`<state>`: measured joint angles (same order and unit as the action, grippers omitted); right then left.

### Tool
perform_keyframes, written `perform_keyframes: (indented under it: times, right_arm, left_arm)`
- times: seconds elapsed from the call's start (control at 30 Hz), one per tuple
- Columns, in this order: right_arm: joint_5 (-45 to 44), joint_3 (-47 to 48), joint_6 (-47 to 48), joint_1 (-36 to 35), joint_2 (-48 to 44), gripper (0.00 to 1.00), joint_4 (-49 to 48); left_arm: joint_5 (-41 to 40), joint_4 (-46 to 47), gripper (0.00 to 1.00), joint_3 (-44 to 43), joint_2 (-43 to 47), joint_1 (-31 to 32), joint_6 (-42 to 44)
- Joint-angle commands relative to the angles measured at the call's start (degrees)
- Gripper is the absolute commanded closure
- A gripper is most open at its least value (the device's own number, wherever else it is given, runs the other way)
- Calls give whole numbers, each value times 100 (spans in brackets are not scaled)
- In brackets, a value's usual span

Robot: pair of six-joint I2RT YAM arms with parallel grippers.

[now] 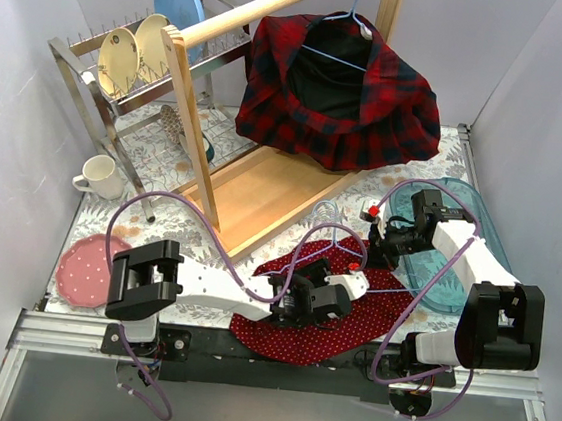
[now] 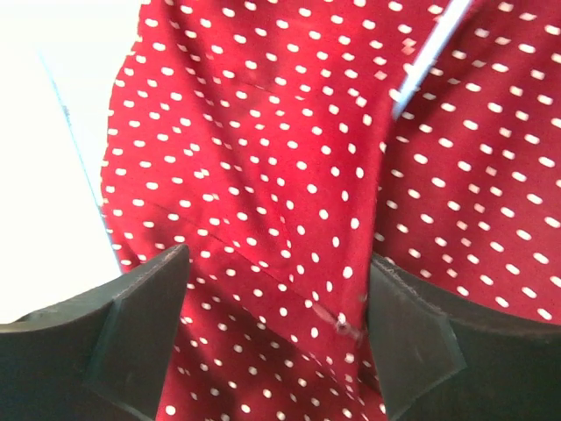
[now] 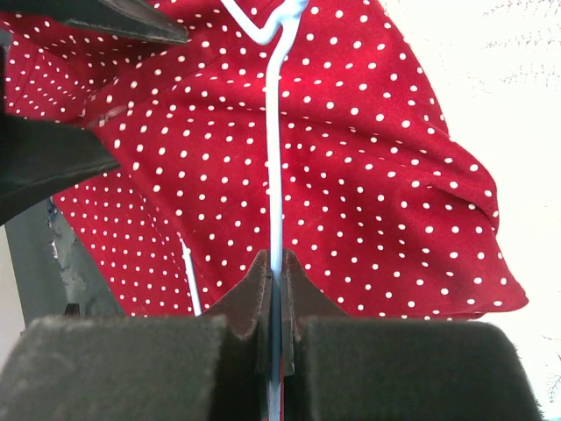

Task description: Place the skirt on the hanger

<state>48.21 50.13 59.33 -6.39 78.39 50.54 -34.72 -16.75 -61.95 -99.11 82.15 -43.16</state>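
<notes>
The red skirt with white dots [image 1: 333, 337] lies spread on the table's near middle. A thin white hanger [image 1: 330, 238] rests on it, hook toward the back. My right gripper [image 1: 381, 249] is shut on the hanger wire [image 3: 275, 132], which runs straight out between its fingers over the skirt [image 3: 377, 175]. Just above the skirt [image 2: 263, 132] hovers my left gripper [image 1: 341, 289], whose jaws stand wide apart [image 2: 276, 263] with a raised fold of cloth between them. A stretch of hanger wire [image 2: 429, 57] crosses the top right of the left wrist view.
A plaid garment [image 1: 344, 86] hangs from the wooden rail [image 1: 272, 9] of a rack with a wooden base [image 1: 263, 189]. Dish rack with plates [image 1: 136, 55], a mug [image 1: 99, 176] and a pink plate [image 1: 82, 268] stand left. A teal tray [image 1: 457, 259] lies right.
</notes>
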Motion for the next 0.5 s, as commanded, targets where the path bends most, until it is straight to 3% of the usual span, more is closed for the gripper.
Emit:
perform_keyframes:
  times: [0.0, 0.13, 0.3, 0.47]
  right_arm:
    - [216, 50, 228, 15, 18, 99, 175]
    - [189, 50, 228, 15, 45, 99, 166]
    - [49, 58, 158, 15, 71, 99, 114]
    - [-57, 50, 140, 24, 27, 99, 105]
  left_arm:
    - [-694, 77, 35, -10, -108, 3, 220]
    - [-747, -293, 43, -80, 75, -15, 167]
    - [-440, -513, 46, -36, 567, -295, 36]
    - [218, -434, 66, 175, 849, -805, -44]
